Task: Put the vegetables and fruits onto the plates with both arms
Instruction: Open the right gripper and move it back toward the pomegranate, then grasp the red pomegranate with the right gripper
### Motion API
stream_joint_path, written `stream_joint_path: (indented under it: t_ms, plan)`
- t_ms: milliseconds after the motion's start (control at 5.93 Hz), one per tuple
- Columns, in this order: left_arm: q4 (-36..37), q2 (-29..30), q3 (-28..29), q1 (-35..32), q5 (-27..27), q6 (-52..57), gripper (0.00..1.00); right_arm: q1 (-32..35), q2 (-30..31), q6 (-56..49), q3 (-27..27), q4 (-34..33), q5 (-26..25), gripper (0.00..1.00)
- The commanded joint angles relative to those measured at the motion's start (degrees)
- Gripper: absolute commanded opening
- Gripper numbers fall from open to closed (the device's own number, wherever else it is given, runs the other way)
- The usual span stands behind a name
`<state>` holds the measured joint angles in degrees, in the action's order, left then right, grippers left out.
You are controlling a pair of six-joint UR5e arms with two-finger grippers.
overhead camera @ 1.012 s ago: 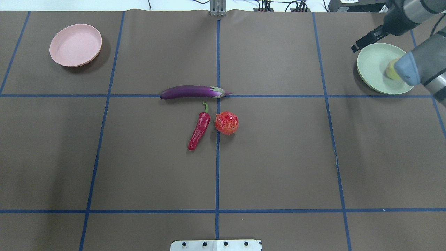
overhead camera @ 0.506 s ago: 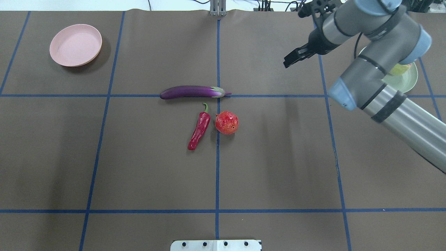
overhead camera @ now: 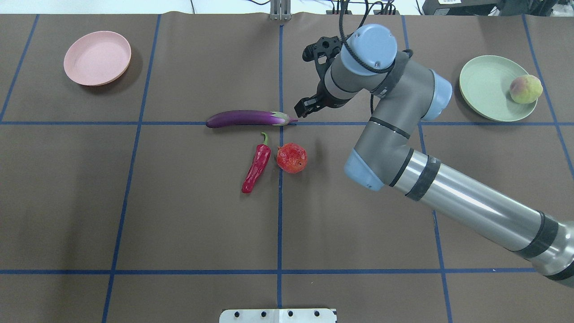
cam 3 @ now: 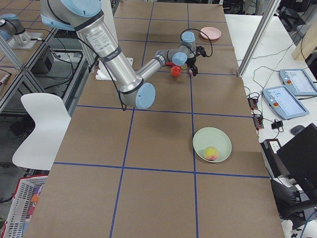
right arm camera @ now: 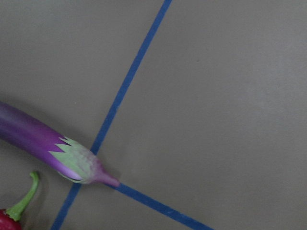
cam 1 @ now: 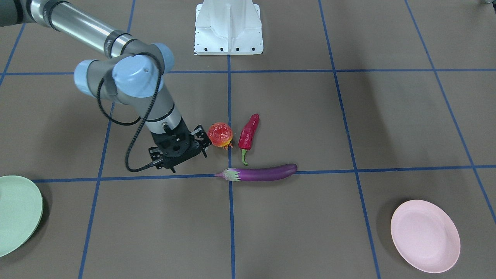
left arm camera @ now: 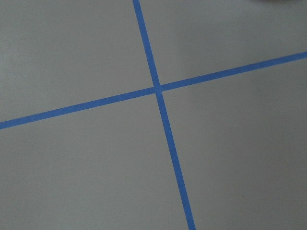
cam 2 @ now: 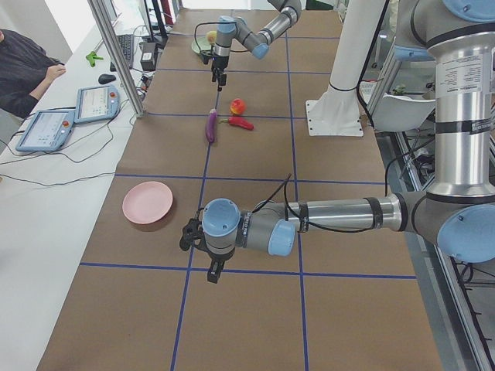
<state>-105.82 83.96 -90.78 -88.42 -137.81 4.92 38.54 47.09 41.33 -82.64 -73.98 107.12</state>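
Observation:
The purple eggplant [overhead camera: 244,118] lies on the centre tape line, with the red chili [overhead camera: 257,167] and the red-orange bumpy fruit [overhead camera: 292,158] side by side just in front of it. The peach [overhead camera: 524,89] sits on the mint green plate [overhead camera: 486,87] at the far right. The pink plate [overhead camera: 97,58] at the far left holds nothing. My right gripper [overhead camera: 307,106] is open and empty, hovering just right of the eggplant's green cap [right arm camera: 76,160]. In the front-facing view it [cam 1: 188,159] is beside the bumpy fruit [cam 1: 220,134]. My left gripper [cam 2: 213,270] shows only in the exterior left view, open and empty.
The white robot base [cam 1: 228,27] stands at the table's near edge. A metal post [overhead camera: 280,11] and cables sit at the far edge. Blue tape lines cross the brown table. Tablets [cam 2: 97,100] and an operator are beside the table in the exterior left view.
My right arm has swung left from the green plate to the table centre, near the eggplant's cap. The peach, earlier half hidden by the arm, now shows alone on the green plate.

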Motion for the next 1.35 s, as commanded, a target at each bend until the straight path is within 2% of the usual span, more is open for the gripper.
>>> stream_joint_path:
  t_ms: [0,675,1181]
  plan:
    - [0.0,0.06,0.16,0.0,0.0,0.0,1.0,-5.2,-0.33,0.59,-0.32,-1.43,-4.62,0.99]
    - [0.0,0.06,0.25,0.0,0.0,0.0,1.0,-8.3,-1.03,0.86,-2.43,-5.21,-6.14,0.99]
    - [0.0,0.06,0.51,0.0,0.0,0.0,1.0,-11.11,-0.51,0.86,-2.0,-5.21,-8.24,0.99]
